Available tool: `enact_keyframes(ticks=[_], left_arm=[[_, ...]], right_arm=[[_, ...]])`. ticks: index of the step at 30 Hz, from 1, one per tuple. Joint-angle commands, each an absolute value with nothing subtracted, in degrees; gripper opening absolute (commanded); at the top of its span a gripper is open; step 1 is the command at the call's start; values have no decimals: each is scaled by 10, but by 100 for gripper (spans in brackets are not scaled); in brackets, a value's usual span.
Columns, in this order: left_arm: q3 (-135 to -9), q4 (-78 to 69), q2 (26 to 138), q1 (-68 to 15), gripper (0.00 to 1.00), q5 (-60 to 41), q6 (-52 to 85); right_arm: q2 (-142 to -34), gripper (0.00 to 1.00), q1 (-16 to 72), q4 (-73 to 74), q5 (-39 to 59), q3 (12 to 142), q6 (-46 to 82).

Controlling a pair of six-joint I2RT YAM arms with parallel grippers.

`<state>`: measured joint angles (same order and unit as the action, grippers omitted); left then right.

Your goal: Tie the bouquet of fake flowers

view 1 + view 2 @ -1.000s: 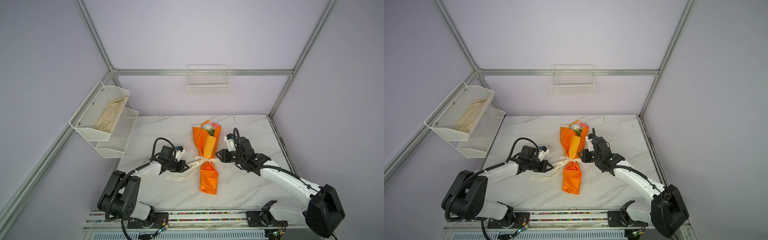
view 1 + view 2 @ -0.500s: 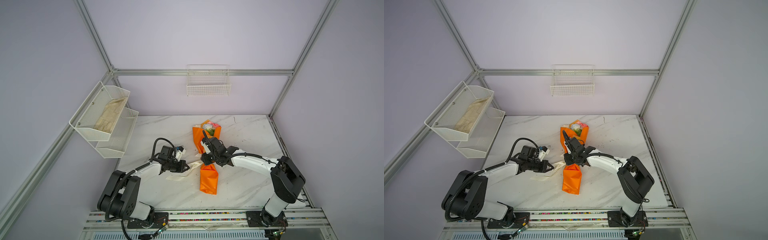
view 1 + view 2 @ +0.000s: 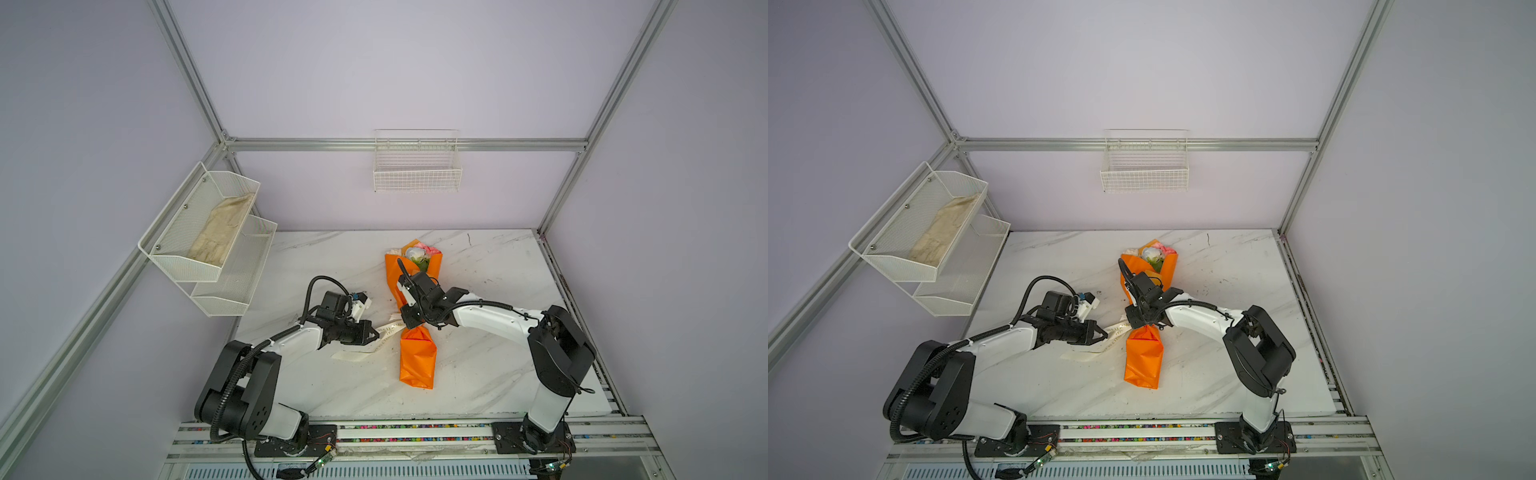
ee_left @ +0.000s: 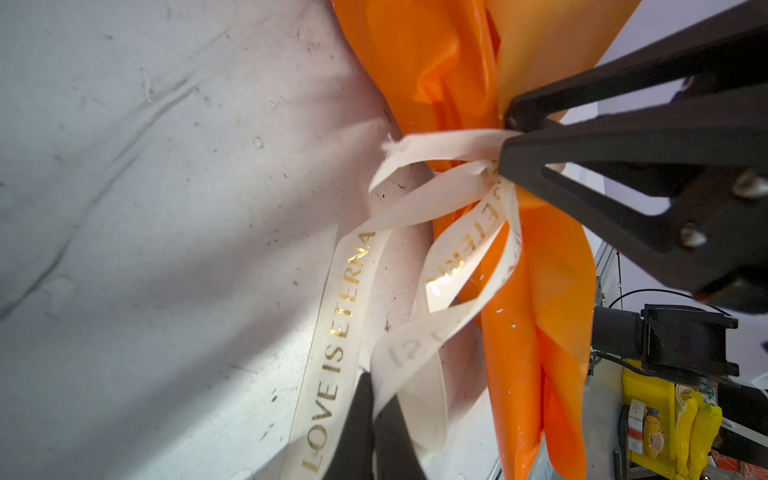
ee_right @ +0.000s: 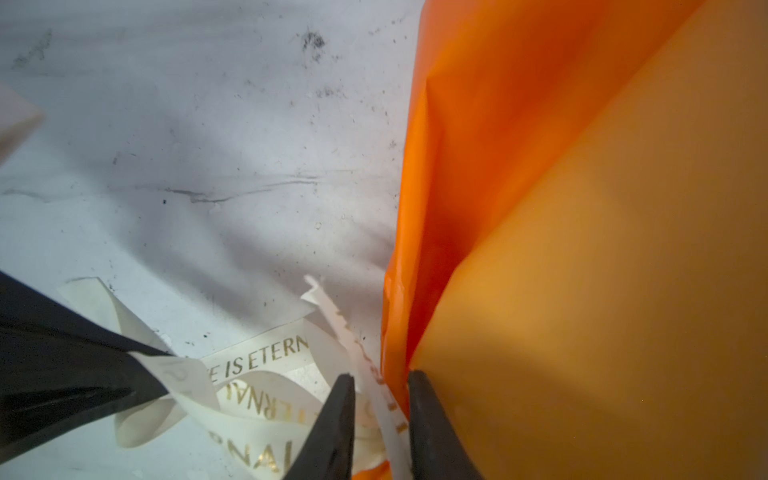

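The bouquet of fake flowers (image 3: 417, 357) (image 3: 1144, 357) lies on the marble table, wrapped in orange paper, with its blooms (image 3: 417, 253) pointing to the back. A cream ribbon (image 3: 388, 330) (image 4: 345, 299) (image 5: 266, 357) with gold lettering is tied round its waist. My left gripper (image 3: 376, 333) (image 3: 1105, 332) (image 4: 376, 388) is shut on a loop of that ribbon, just left of the bouquet. My right gripper (image 3: 409, 322) (image 3: 1133, 320) (image 5: 382, 376) reaches over the waist. Its jaws stand narrowly open astride a frayed ribbon end, tight against the orange paper (image 5: 582, 208).
A two-tier white mesh shelf (image 3: 232, 291) hangs on the left wall, with a beige cloth (image 3: 220, 232) in its upper tier. A wire basket (image 3: 417, 166) hangs on the back wall. The table (image 3: 478, 374) ends at a metal rail along the front.
My right arm has swung in from the bouquet's right side to its waist, and its jaws have narrowed around the ribbon end. The left arm has held still with its ribbon loop.
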<state>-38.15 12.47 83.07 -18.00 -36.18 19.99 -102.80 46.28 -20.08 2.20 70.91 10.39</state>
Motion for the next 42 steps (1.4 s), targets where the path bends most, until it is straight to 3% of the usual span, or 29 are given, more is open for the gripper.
enact_keyframes(ticks=[1, 4, 9, 16, 25, 28, 30, 32, 35, 39, 42], left_arm=[[-430, 111, 831, -177, 0, -377, 203], [-429, 109, 834, -177, 0, -373, 206], [-433, 105, 840, -177, 0, -374, 211], [-439, 105, 849, -177, 0, -373, 214], [-448, 101, 860, -177, 0, -380, 217], [-447, 101, 858, -177, 0, -381, 218], [-446, 102, 857, -177, 0, -380, 216], [-446, 101, 857, -176, 0, -379, 217], [-446, 102, 856, -177, 0, -381, 215], [-445, 100, 857, -177, 0, -380, 215], [-443, 99, 856, -177, 0, -381, 216]], right_arm=[[-1019, 9, 466, -228, 10, 732, 89], [-980, 0, 466, -217, 11, 724, 97], [-896, 0, 466, -192, 30, 679, 103], [-808, 0, 466, -197, 146, 608, 67], [-810, 5, 466, -239, 307, 586, 31], [-821, 24, 466, -306, 310, 603, 5], [-803, 26, 466, -321, 298, 622, 7], [-767, 35, 459, -309, 224, 636, 40], [-742, 41, 373, -298, 130, 637, 95], [-765, 41, 176, -266, 184, 580, 171], [-825, 41, 114, -196, 268, 536, 217]])
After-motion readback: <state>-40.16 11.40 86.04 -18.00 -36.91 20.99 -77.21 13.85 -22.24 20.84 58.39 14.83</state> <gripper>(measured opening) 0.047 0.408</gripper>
